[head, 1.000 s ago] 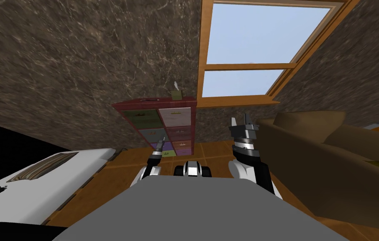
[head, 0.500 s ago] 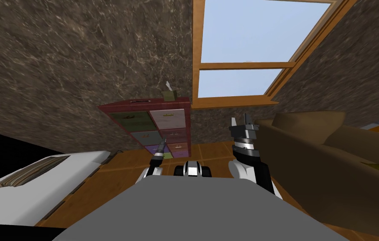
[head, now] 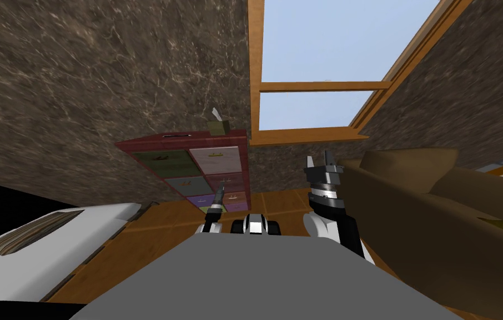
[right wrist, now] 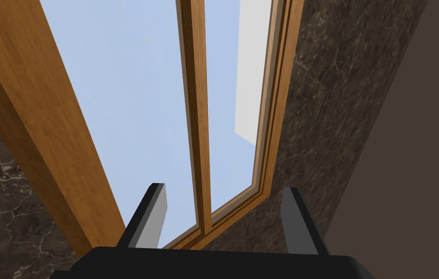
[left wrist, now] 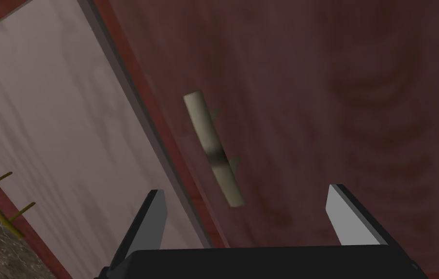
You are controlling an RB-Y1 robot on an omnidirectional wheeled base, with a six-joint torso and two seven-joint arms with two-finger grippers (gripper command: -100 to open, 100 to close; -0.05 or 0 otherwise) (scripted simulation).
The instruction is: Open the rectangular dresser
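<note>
A dark red dresser (head: 159, 145) with several coloured drawers stands against the marbled wall, low and ahead. My left gripper (head: 221, 189) reaches toward its right column. In the left wrist view a dark red drawer front (left wrist: 339, 97) carries a pale bar handle (left wrist: 212, 147). My left gripper (left wrist: 247, 213) is open, and the handle's near end lies just ahead, between the fingers without touching them. A pale pink drawer (left wrist: 58, 145) adjoins it. My right gripper (head: 320, 165) is raised at the right, open and holding nothing (right wrist: 221, 213).
A tissue box (head: 218, 126) sits on the dresser top. A white bed (head: 50, 239) lies at the left, with a black area (head: 0, 194) beyond it. A brown sofa (head: 439, 222) stands close on the right. A wood-framed window (head: 322, 66) is above.
My view has swung right, so the dresser sits further left in the picture. My left gripper has come across to the dresser's right column. The right arm has held still.
</note>
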